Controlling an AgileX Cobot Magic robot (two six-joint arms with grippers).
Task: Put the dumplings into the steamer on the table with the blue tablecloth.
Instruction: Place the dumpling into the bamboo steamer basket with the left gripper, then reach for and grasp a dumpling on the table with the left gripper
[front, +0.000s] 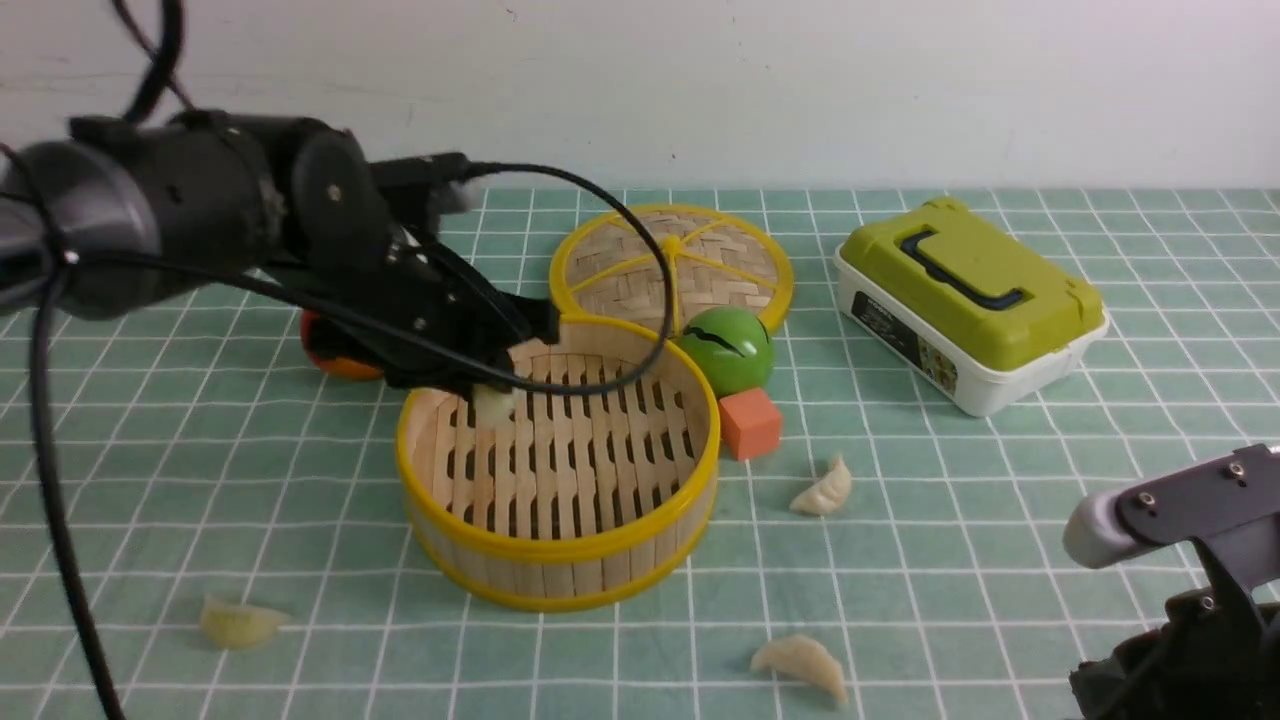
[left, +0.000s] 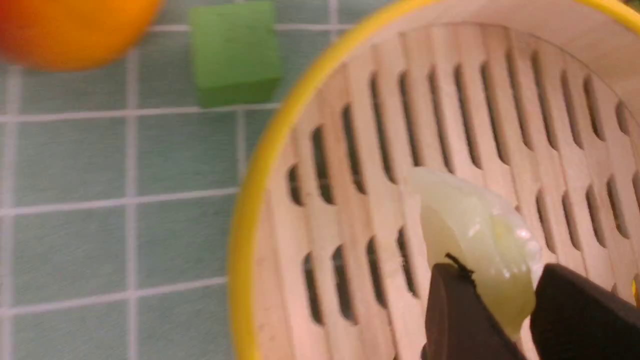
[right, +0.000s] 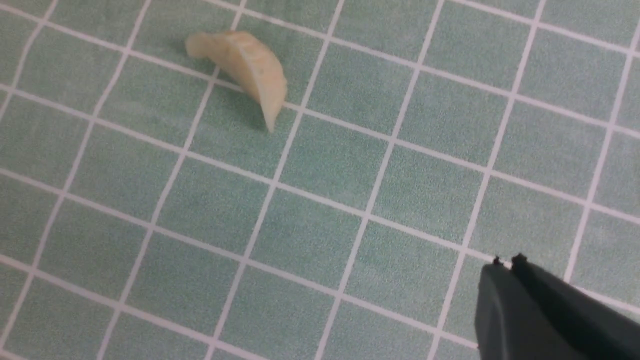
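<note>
Dumpling is pinched between the left gripper's fingers, right over the steamer's slatted floor, close to its rim. Right gripper is pressed together with nothing in it, over the blue tablecloth. One loose dumpling lies out ahead of its tips, well apart.

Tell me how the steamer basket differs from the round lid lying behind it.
The steamer has tall pale wood walls; the lid lies flat. The steamer's floor is parallel slats with slots; the lid is woven, with yellow spokes. The steamer sits nearer the robot, the lid behind it. The left gripper holds a dumpling over the steamer, not the lid. Both are round with yellow rims.
</note>
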